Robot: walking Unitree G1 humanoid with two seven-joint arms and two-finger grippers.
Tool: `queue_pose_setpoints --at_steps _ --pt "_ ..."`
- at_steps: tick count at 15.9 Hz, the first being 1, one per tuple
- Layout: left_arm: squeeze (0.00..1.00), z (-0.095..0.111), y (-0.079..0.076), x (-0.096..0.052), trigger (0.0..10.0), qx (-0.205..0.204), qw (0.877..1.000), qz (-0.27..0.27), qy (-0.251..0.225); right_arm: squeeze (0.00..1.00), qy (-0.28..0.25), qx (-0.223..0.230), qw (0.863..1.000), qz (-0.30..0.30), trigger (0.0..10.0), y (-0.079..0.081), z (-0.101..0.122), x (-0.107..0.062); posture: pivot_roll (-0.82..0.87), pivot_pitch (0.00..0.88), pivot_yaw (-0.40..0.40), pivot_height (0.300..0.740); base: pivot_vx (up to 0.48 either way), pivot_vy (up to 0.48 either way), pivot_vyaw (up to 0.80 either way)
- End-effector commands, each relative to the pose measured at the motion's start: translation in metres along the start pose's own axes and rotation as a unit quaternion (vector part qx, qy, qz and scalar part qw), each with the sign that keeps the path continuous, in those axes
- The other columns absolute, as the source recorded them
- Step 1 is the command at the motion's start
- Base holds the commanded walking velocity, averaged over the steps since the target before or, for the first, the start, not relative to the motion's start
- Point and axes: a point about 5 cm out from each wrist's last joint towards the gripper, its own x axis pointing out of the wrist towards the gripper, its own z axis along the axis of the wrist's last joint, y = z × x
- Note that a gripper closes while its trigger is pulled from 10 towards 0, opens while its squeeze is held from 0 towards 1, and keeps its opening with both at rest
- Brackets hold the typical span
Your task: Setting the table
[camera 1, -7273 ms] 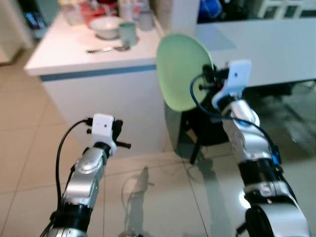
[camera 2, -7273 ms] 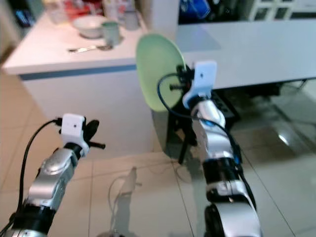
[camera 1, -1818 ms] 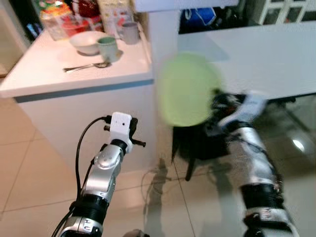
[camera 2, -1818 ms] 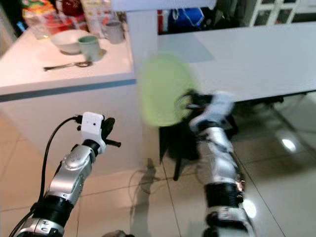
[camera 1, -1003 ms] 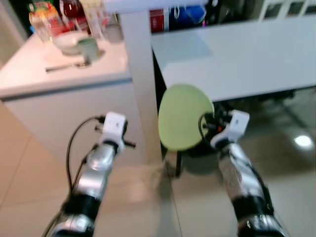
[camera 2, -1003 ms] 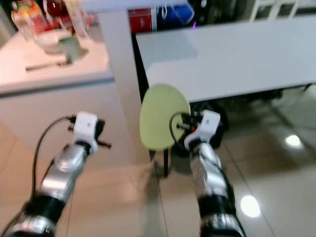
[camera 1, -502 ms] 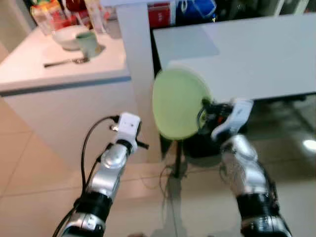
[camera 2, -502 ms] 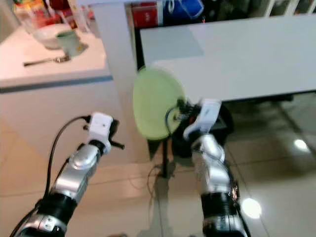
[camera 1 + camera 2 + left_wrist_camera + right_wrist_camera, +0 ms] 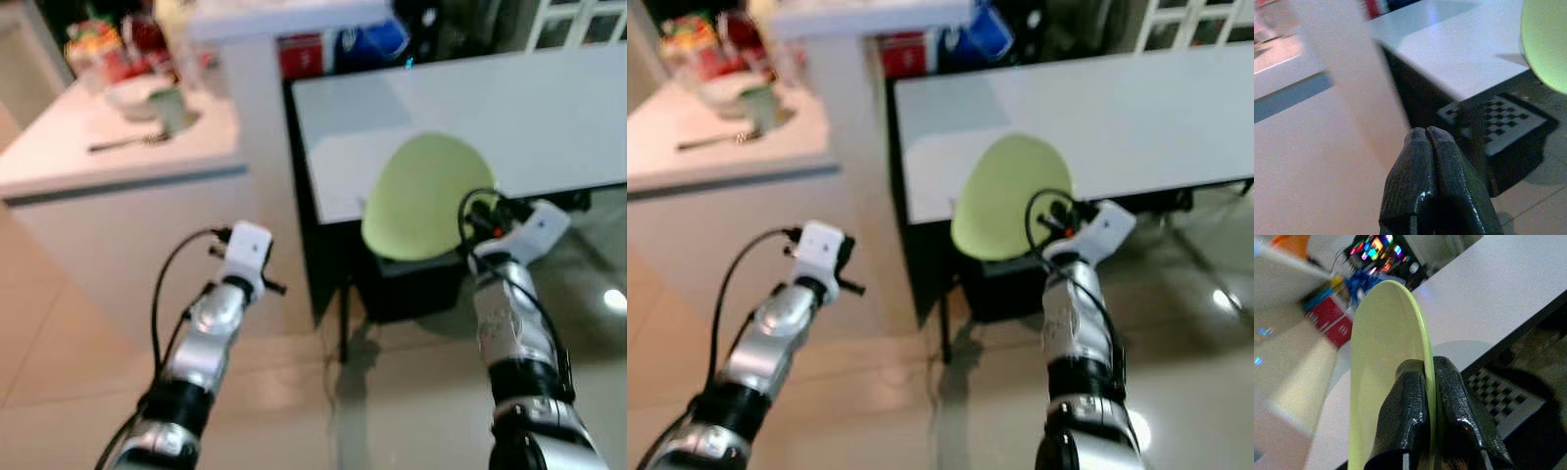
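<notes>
The left tool has its two fingers pressed together on nothing, raised before the white counter. The right tool is clamped on the rim of a pale green plate, held on edge just in front of the near edge of the white tabletop. The tool's fingers show against the plate in the eye views. Farther away on the counter, a bowl, a cup and a spoon are blurred; bottles behind them are hard to make out.
</notes>
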Motion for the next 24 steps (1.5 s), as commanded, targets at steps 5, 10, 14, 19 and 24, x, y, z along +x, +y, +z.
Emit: queue_pose_setpoints --at_steps 5,10,14,19,24 --pt "0.0 0.001 0.004 0.001 10.0 0.01 1.0 0.006 0.007 0.0 0.004 -0.016 1.0 0.015 10.0 0.009 -0.011 -0.001 0.01 0.0 0.108 0.74 0.407 -0.171 0.0" --pt "0.0 0.001 0.002 0.0 10.0 0.009 1.0 0.0 0.006 0.0 -0.05 -0.029 0.973 0.223 10.0 0.085 0.019 -0.007 0.0 0.0 0.115 0.74 0.476 0.0 0.0" --pt "0.0 0.004 -0.002 0.004 10.0 0.017 1.0 -0.001 -0.001 0.0 -0.101 0.005 0.962 0.252 10.0 0.112 0.06 0.01 -0.01 0.0 0.108 0.74 0.36 0.0 0.0" --pt "0.0 0.004 -0.004 0.004 10.0 0.023 1.0 -0.006 -0.004 0.0 -0.05 0.016 0.986 0.155 10.0 0.073 0.037 0.02 0.01 0.0 0.103 0.74 0.087 0.0 0.0" --pt "0.0 0.004 -0.003 0.004 10.0 0.023 1.0 -0.006 -0.001 0.0 -0.022 0.009 0.988 0.151 10.0 0.071 0.016 0.016 0.01 0.0 0.108 0.74 0.452 0.0 0.0"
